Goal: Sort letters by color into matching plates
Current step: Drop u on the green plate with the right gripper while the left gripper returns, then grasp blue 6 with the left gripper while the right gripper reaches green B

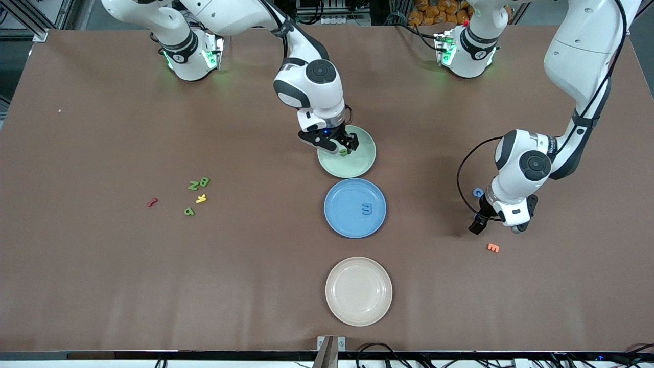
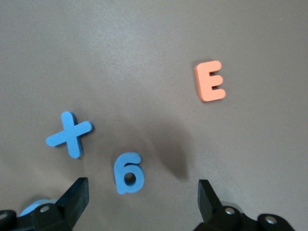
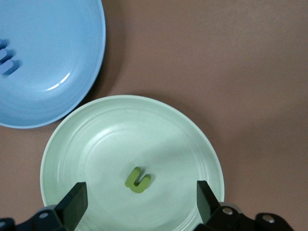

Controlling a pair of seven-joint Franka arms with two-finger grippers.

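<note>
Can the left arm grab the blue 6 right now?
Probably yes. The left gripper hangs open over the table with the blue 6 lying flat between its fingers. Nothing covers it; the blue X and orange E lie apart from it.

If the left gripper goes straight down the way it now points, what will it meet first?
Most likely the blue 6. In the left wrist view it lies on the table between the open jaws of the left gripper, a little toward one jaw. The blue X and the orange E lie off that line. Depth is uncertain.
</note>
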